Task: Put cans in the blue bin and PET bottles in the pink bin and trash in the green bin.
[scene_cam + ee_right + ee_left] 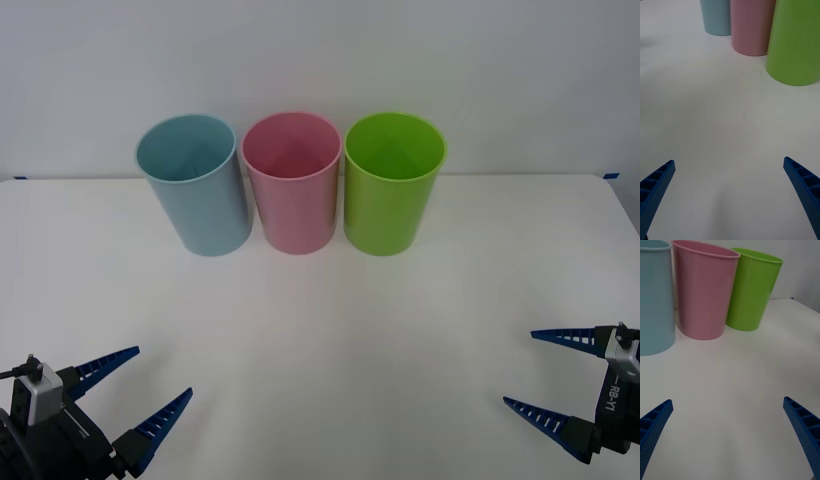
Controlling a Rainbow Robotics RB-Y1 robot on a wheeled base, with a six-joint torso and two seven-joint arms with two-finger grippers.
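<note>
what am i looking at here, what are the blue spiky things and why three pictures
This is a two-armed robot at a white table. The blue ribbed prongs are the fingers of its claws. The front view looks down from above the arms: the left claw is at the near left, the right claw at the near right, both open and holding nothing. The other two pictures come from cameras on each wrist, with that claw's fingers at the bottom corners. At the far side stand three cups in a row: the blue bin, the pink bin and the green bin.
</note>
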